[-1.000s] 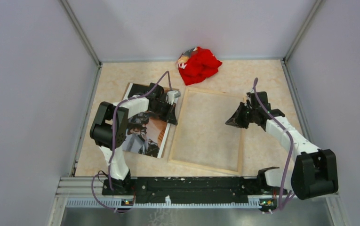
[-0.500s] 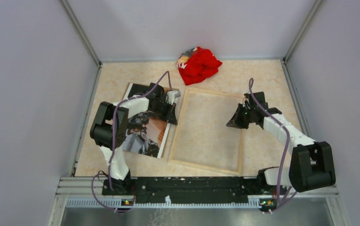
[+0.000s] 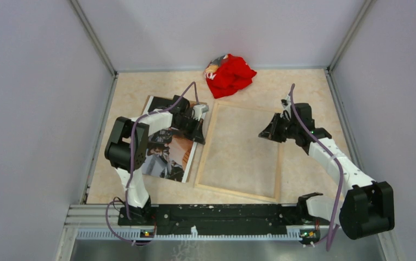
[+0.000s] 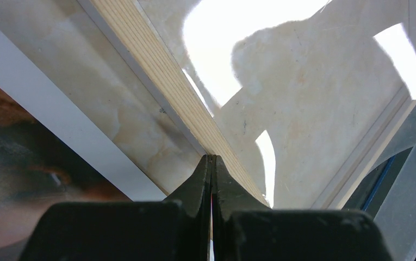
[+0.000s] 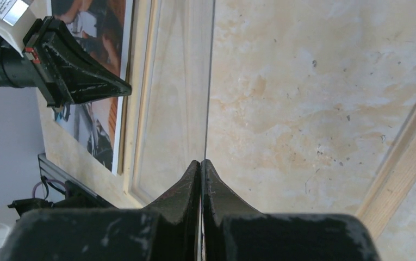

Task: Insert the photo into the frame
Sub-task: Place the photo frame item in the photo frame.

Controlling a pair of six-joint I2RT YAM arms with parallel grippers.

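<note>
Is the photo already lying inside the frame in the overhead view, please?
No, the photo lies flat outside the left rail of the frame, with a strip of tabletop between them.

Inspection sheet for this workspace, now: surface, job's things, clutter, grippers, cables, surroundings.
Surface: table, beige marbled.
Job's things: photo face up, left of the frame; the frame lies flat with no photo in it, and the table shows through its pane.
Clutter: red cloth bunched at the far edge.
Grippers: left gripper shut, tips at the frame's wood edge; right gripper shut, over the pane; cannot tell whether either is holding anything.
Cables: purple cables, one along each arm.
Surroundings: grey walls on three sides.
</note>
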